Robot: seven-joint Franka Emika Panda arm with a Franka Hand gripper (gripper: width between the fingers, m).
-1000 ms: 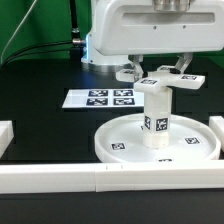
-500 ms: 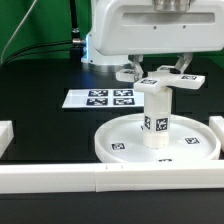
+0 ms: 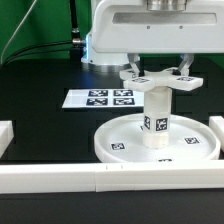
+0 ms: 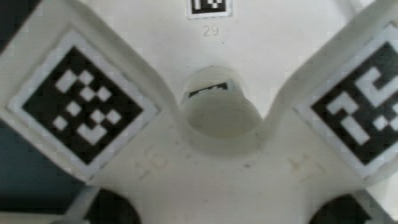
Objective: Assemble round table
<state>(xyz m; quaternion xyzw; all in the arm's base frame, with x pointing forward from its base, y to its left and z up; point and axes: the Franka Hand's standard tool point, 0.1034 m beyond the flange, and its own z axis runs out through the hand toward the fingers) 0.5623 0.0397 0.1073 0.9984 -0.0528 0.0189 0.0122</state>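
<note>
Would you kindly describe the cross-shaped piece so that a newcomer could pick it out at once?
Find the large round rimmed disc on the black table. A short thick post stands upright at its centre, and the cross-shaped piece caps that post, held by the gripper. It alone has flat tagged arms spreading sideways.

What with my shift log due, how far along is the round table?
Done: the post stands upright in the middle of the round disc. In hand: the cross-shaped piece sits on top of the post with the gripper right over it; whether the jaws clamp it is unclear. Left: probably seating that piece firmly and letting go; how tight it is cannot be seen.
</note>
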